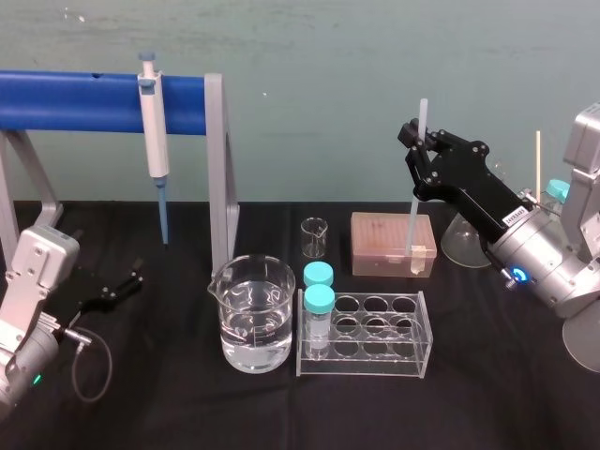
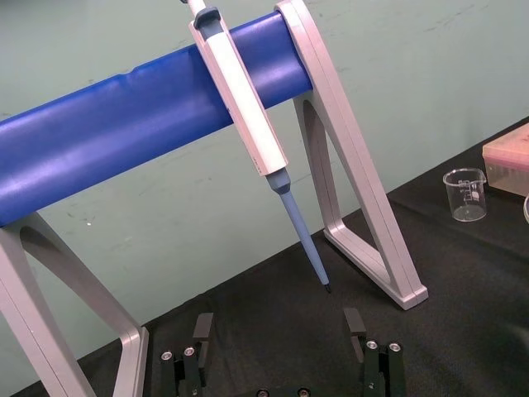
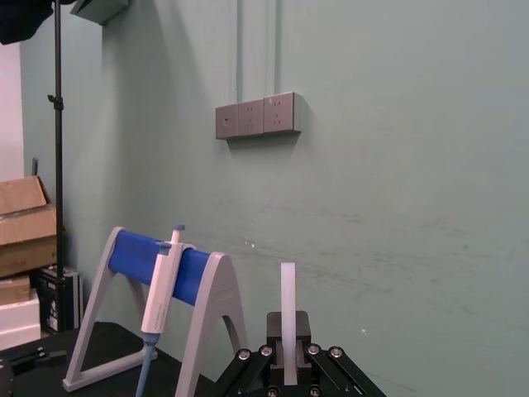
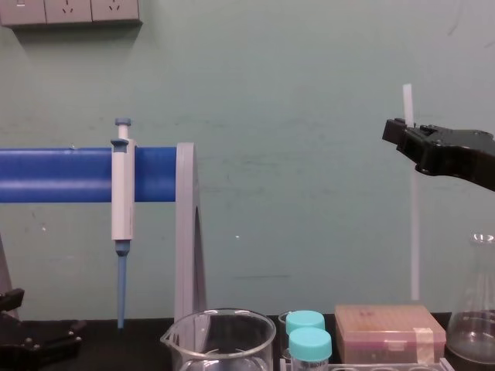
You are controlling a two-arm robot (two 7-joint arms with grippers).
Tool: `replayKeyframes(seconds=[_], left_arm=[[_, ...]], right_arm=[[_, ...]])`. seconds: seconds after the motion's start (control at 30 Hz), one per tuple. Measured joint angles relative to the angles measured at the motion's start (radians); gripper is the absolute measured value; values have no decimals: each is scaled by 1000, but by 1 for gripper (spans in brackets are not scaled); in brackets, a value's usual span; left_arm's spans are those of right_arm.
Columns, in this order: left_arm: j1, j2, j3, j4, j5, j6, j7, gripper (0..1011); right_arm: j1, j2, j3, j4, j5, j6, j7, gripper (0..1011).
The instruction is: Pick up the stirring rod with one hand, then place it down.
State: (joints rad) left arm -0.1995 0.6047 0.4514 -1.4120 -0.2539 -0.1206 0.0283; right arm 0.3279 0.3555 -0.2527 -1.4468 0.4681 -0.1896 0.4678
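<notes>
Left gripper [image 1: 117,286] is parked low at the table's left, fingers spread wide, nothing held. Pipette [image 1: 153,122] is hung on the blue rack [image 1: 75,101]. Stirring rod [image 1: 413,216] is held upright off the table, pinched near its top by the right gripper [image 1: 419,142], lower end by the pink box [image 1: 380,246].

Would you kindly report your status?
Right claw shut on thin whitish translucent stirring rod, held upright. Left claw open, parked low left. Pink rectangular box near rod's lower end.
</notes>
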Motion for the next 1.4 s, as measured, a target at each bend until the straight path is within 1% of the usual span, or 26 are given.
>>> replayKeyframes(seconds=[1.4], left_arm=[[0,0,0,0,0,0,0,1000]], right_arm=[[6,1,-1,6,-1,-5,6,71]])
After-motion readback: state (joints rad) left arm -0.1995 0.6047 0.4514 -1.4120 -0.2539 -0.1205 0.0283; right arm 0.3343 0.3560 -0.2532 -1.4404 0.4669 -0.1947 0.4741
